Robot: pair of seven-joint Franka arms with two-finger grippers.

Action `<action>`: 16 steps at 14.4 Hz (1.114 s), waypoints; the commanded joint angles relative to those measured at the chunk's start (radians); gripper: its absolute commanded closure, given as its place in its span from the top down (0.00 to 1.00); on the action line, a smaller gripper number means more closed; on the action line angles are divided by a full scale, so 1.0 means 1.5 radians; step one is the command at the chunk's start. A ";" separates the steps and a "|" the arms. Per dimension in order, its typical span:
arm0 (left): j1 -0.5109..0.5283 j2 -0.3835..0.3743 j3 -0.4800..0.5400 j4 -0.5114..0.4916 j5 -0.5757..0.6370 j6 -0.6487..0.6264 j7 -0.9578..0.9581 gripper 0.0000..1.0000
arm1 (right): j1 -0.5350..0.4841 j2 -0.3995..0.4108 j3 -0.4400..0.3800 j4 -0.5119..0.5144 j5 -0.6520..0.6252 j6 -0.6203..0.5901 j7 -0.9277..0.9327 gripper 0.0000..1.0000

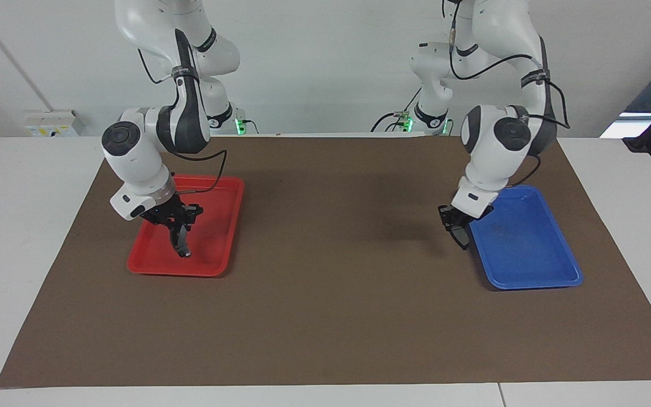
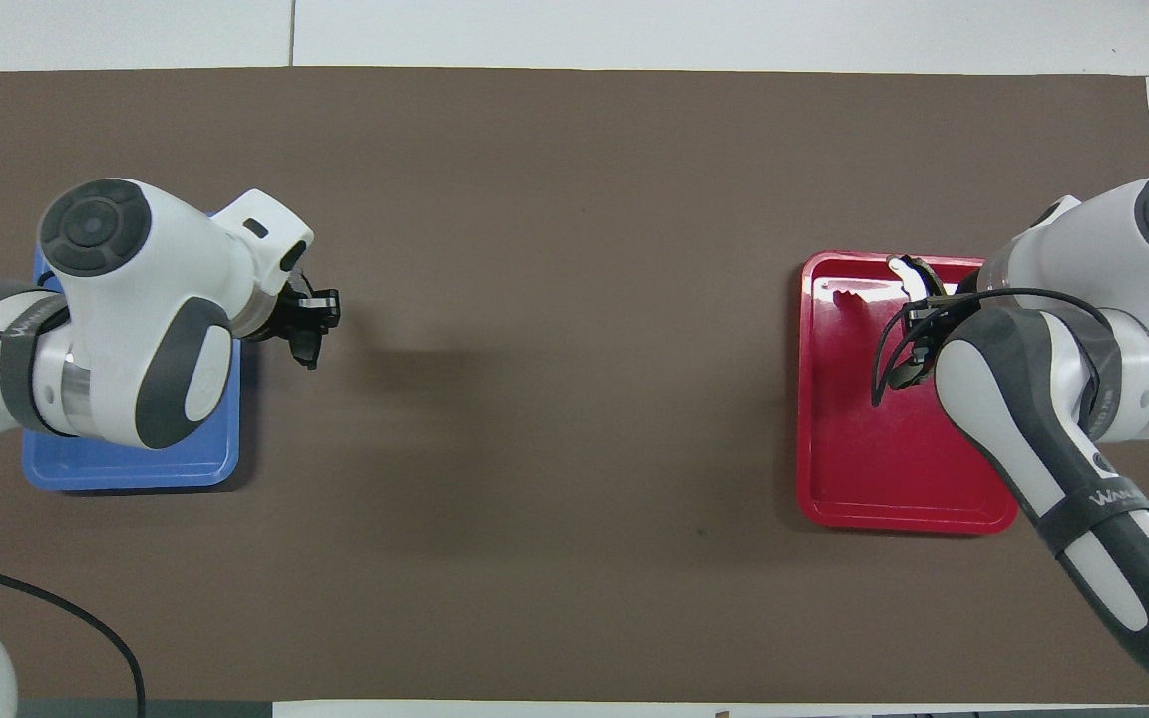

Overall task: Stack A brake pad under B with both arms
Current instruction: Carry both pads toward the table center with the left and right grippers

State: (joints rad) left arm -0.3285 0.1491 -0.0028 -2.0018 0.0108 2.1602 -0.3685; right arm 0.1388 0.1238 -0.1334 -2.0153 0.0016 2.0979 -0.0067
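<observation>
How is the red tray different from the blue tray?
The red tray lies toward the right arm's end of the table; the blue tray toward the left arm's end. The right gripper, holding B, hangs over the red tray; the left gripper, holding the A brake pad, hangs at the blue tray's edge. Both are rimmed rectangles on the brown mat.

1. A dark band on the white right robot arm (image 2: 1098, 499) carries light letters that look like "WAN"; the rest is too small to read.
2. No other words or numbers can be read.
</observation>
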 commanded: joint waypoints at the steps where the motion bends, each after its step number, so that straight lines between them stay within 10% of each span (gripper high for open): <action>1: -0.061 0.019 0.011 0.001 0.004 0.047 -0.058 0.03 | -0.003 -0.003 0.002 0.069 0.015 -0.081 -0.018 0.00; 11: -0.190 0.109 0.010 0.008 0.005 0.132 -0.138 0.09 | -0.003 0.000 0.002 0.094 0.035 -0.108 -0.017 0.00; 16: -0.201 0.107 0.012 0.004 0.007 0.129 -0.130 1.00 | -0.003 0.000 0.002 0.092 0.035 -0.106 -0.017 0.00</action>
State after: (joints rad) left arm -0.6179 0.3135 -0.0021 -2.0001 0.0115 2.3465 -0.5619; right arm 0.1395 0.1272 -0.1328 -1.8827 0.0339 1.9403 -0.0067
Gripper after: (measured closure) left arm 0.432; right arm 0.586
